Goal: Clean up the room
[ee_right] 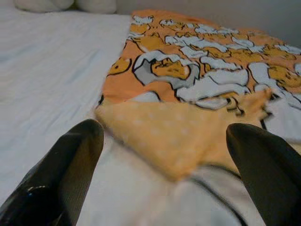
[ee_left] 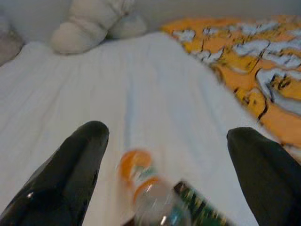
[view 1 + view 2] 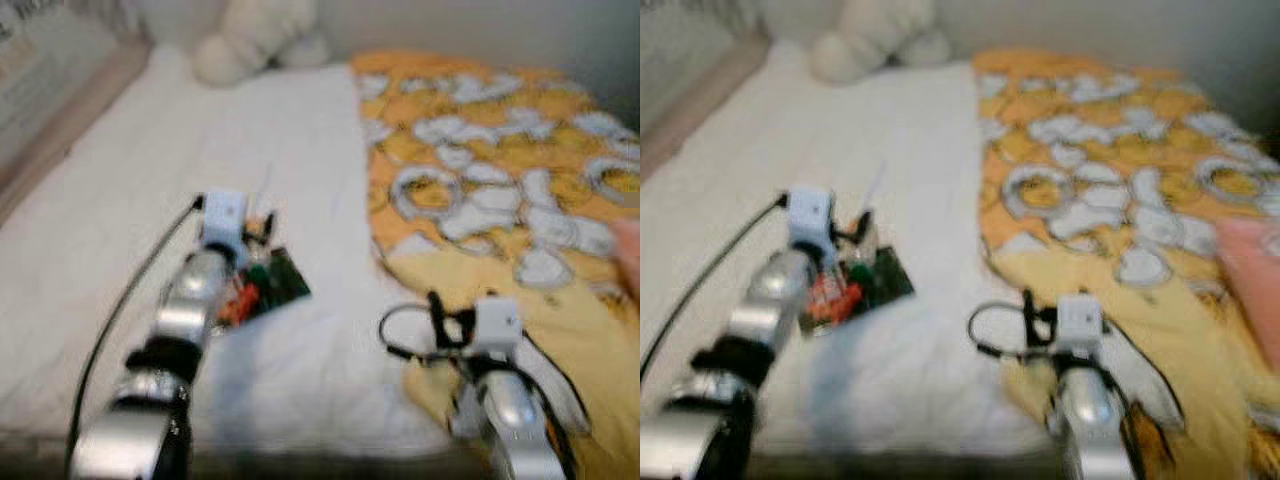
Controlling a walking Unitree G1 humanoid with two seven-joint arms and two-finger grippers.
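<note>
Both silver arms reach over the white bed (image 3: 300, 130) in the blurred head views. Left gripper (image 3: 255, 222) hangs above a bottle (image 3: 240, 295) lying on a dark packet (image 3: 280, 280). Right gripper (image 3: 435, 310) sits at the folded edge of an orange patterned blanket (image 3: 480, 180). A white plush toy (image 3: 255, 40) rests at the far end.

Left wrist view: fingers (image 2: 75, 174) spread wide, released, with the orange-capped bottle between them, untouched.

Right wrist view: fingers (image 1: 61, 169) spread, released, over the blanket's yellow underside.
</note>
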